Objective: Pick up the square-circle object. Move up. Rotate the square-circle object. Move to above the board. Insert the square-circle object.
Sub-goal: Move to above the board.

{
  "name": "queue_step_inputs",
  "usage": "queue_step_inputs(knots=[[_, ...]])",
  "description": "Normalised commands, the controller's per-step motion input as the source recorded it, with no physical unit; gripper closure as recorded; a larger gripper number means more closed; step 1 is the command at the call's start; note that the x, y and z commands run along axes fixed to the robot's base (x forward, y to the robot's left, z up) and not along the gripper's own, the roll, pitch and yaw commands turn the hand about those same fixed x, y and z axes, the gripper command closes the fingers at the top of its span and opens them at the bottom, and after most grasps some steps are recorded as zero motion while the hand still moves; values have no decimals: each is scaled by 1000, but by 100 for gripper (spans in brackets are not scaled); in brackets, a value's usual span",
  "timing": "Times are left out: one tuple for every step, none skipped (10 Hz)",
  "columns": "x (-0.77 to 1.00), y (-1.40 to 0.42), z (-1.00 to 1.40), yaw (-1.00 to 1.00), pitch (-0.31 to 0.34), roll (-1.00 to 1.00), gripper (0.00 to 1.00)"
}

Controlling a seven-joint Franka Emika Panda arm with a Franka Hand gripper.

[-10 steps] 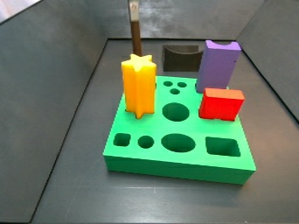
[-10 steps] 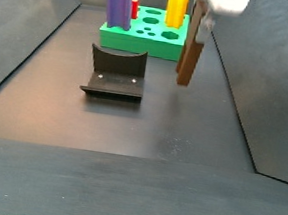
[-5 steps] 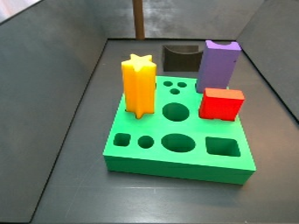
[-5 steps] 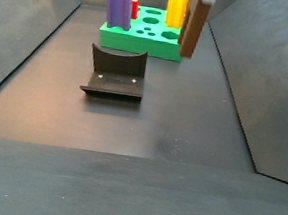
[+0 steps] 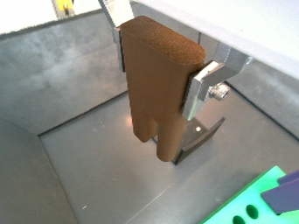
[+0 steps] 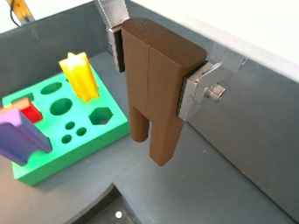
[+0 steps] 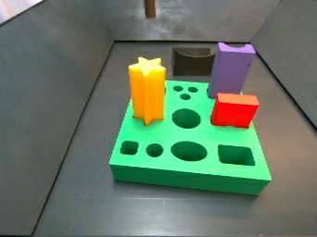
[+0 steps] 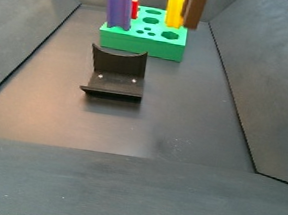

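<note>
The square-circle object is a tall dark-brown slab with two prong legs pointing down. My gripper is shut on its upper part, a silver finger flat on each narrow side; both wrist views show this, with the gripper holding the slab clear of the floor. In a side view only its lower end shows at the top edge, behind the green board. It also hangs to the right of the board in a side view. The gripper itself is out of both side views.
On the board stand a yellow star prism, a purple block and a red block. The dark fixture stands on the floor beside the board. Grey sloping walls enclose the floor.
The square-circle object has risen with my gripper; in both side views more of it has left the top edge. The board and its pieces have not moved.
</note>
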Motion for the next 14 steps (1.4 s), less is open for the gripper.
queue_step_inputs(knots=[[39, -18, 720, 6, 84, -67, 100], [32, -14, 609, 6, 84, -63, 100], [24, -8, 446, 8, 83, -58, 100], [17, -1, 229, 8, 86, -52, 100], [43, -1000, -42, 1000, 80, 62, 100], [46, -1000, -56, 1000, 77, 64, 100], [46, -1000, -56, 1000, 78, 72, 100], [50, -1000, -60, 1000, 79, 64, 100], [61, -1000, -58, 1000, 81, 62, 100], [71, -1000, -59, 1000, 85, 60, 100], [87, -1000, -59, 1000, 89, 59, 100], [103, -1000, -56, 1000, 93, 58, 100], [127, -1000, -55, 1000, 100, 60, 100], [154, -978, -48, 1000, 106, 64, 100]])
